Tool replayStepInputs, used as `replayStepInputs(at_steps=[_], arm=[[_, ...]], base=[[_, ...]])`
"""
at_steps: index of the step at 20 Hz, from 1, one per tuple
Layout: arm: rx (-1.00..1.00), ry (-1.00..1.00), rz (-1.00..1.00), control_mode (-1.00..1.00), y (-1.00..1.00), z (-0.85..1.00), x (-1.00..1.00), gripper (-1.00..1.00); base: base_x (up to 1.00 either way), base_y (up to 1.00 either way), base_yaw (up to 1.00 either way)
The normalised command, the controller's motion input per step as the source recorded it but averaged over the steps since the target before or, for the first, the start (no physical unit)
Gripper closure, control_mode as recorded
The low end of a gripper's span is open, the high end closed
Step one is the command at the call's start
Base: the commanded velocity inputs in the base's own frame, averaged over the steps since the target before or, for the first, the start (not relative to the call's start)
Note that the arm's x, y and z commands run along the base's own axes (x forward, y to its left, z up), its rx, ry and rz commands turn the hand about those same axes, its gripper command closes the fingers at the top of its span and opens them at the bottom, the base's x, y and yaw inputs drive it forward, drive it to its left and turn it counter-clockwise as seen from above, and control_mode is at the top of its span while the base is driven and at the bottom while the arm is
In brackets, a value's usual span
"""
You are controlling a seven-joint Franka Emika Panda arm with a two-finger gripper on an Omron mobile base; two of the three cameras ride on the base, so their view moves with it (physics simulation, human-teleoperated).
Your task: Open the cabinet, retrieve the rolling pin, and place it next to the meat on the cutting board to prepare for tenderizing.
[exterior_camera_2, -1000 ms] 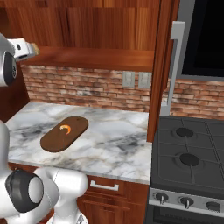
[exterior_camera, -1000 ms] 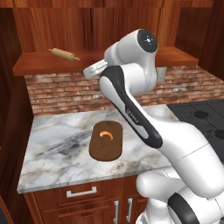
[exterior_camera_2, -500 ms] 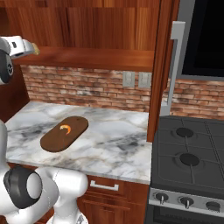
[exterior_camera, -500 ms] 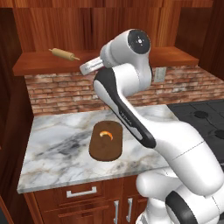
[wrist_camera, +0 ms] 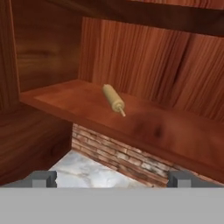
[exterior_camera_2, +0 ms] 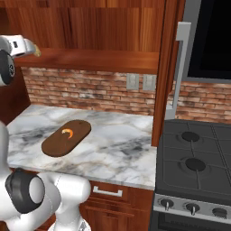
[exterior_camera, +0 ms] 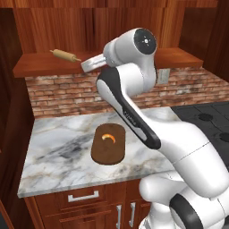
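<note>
We see the pin (wrist_camera: 113, 99) lying on the open cabinet (wrist_camera: 144, 122) shelf. Our gripper (wrist_camera: 110, 178) stands wide open before it, holding nothing. The meat (exterior_camera: 108, 137) rests on the board (exterior_camera: 106, 150).

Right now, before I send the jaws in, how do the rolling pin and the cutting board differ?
The rolling pin is a slim, light tan cylinder; the cutting board is a flat, dark brown oblong with rounded corners. The rolling pin lies up on the cabinet shelf; the cutting board lies below on the marble worktop. The rolling pin has nothing on it; the cutting board carries the meat. Both look wooden and neither is gripped.
</note>
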Motion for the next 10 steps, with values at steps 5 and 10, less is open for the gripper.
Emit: replayStepInputs(at_steps=[5, 10], arm=[[0.05, 0.0, 0.0, -1.0, 0.0, 0.01, 0.27, -1.0], [0.02, 0.0, -0.01, -1.0, 0.0, 0.0, 0.48, -1.0]], base=[[0.0, 0.0, 0.0], [0.0, 0.0, 0.0]])
